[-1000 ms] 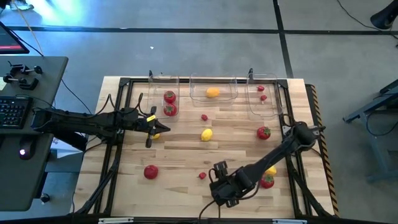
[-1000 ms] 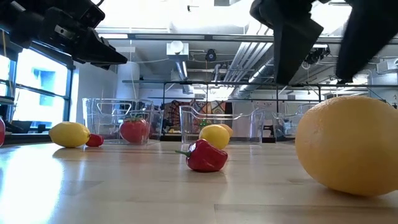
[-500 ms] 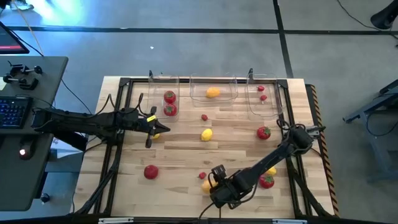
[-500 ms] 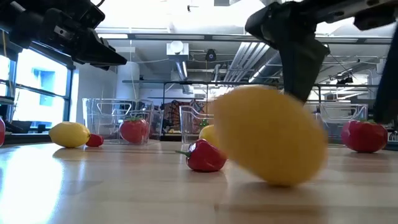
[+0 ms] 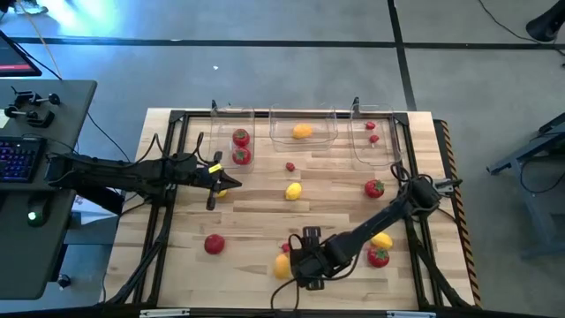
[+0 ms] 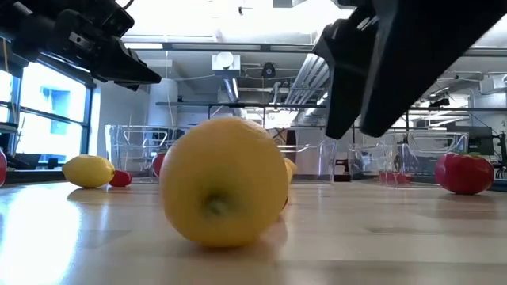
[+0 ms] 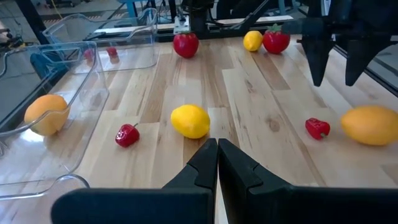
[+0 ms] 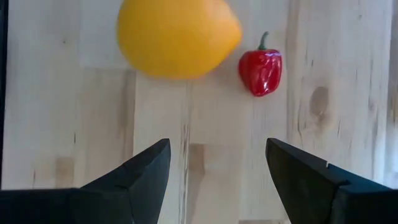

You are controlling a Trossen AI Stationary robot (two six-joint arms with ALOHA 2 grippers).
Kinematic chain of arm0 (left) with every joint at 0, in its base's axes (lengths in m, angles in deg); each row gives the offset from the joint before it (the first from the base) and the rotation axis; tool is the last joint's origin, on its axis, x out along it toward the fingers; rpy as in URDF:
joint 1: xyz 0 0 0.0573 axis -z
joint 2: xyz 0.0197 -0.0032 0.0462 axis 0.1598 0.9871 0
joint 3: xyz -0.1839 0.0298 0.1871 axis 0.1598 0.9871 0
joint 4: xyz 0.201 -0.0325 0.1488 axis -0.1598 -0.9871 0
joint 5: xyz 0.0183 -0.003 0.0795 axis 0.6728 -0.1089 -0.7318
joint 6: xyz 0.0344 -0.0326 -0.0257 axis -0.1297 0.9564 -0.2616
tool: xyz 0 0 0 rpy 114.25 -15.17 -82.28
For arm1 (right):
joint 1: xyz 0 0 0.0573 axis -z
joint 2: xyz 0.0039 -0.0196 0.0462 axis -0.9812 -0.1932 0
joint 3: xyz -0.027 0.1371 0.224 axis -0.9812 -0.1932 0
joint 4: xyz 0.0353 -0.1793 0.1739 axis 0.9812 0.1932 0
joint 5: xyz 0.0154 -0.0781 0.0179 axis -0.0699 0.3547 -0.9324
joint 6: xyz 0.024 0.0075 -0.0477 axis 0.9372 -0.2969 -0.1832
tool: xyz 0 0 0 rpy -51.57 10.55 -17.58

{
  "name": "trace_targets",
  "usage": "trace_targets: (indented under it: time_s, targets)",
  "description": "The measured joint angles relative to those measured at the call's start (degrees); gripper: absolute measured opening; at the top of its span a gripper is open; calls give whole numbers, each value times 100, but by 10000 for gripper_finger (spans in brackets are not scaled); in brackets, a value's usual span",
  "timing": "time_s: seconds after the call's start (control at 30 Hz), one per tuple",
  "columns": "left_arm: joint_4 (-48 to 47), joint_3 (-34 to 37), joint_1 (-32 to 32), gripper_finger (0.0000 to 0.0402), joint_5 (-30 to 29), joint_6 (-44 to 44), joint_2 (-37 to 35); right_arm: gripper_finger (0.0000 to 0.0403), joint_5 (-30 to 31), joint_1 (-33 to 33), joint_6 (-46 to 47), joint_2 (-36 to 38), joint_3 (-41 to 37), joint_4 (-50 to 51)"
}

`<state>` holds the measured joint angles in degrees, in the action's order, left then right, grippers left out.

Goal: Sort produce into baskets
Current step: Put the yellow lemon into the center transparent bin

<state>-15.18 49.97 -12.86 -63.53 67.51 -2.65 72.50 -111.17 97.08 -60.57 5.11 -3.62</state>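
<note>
A large yellow-orange oval fruit [image 5: 282,265] lies on the table near its front edge, next to a tiny red pepper [image 5: 287,247]. My right gripper [image 5: 298,261] hangs open just to the right of them, pointing steeply down. In the right wrist view the fruit [image 8: 178,34] and the pepper [image 8: 262,65] lie beyond my right gripper [image 8: 217,162], not between the fingers. My left gripper [image 5: 212,190] waits shut above the table's left part, over a lemon [image 5: 222,192]. Three clear baskets stand along the far edge: the left [image 5: 231,119] holds two tomatoes, the middle [image 5: 303,113] an orange, the right [image 5: 386,141] berries.
Loose on the table are a tomato [image 5: 214,244] at near left, a lemon [image 5: 293,191] and a small red piece [image 5: 290,166] in the middle, a tomato [image 5: 374,187] at right, and a yellow fruit [image 5: 383,240] with a tomato [image 5: 379,257] under the right arm.
The yellow-orange fruit has rolled along the table a little to the left, still close beside my right gripper. My right gripper has followed a little toward the left and has rolled about its own axis, staying open.
</note>
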Motion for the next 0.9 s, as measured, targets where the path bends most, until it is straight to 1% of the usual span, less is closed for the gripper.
trace_targets:
  time_s: [0.1,0.17,0.23,0.33,0.37,0.43,0.5,0.57,0.6,0.63,0.67,0.73,0.8,0.9]
  targets:
    - [0,0,2,0,0,4,2,257,61,70,11,0,0,-10]
    - [3,0,2,0,0,4,1,255,80,92,195,0,0,-27]
    - [9,0,2,0,0,22,0,251,13,124,661,0,0,-156]
    - [9,0,7,0,0,109,2,231,-462,207,1616,2,2,-494]
    - [8,0,7,0,0,109,0,218,-509,217,1790,2,2,-617]
    - [7,0,7,0,0,102,1,176,-421,163,1788,2,10,-836]
    - [6,0,7,0,0,97,0,120,-374,78,1446,2,124,-840]
    - [-7,0,7,0,2,32,0,54,-272,5,1155,6,277,-832]
    - [-27,0,7,0,9,-7,0,28,-209,-28,1038,9,363,-824]
    - [-42,0,7,0,37,-47,0,15,-138,-58,909,9,453,-827]
    - [-58,0,7,0,49,-76,0,15,-97,-75,809,9,537,-849]
    - [-108,-2,7,0,51,-104,1,42,-87,-77,869,-41,727,-933]
    - [-151,-2,7,0,52,-103,2,87,-94,-72,1128,-133,919,-932]
    - [-217,-4,7,0,55,-104,0,168,-28,-51,1782,-350,1169,-865]
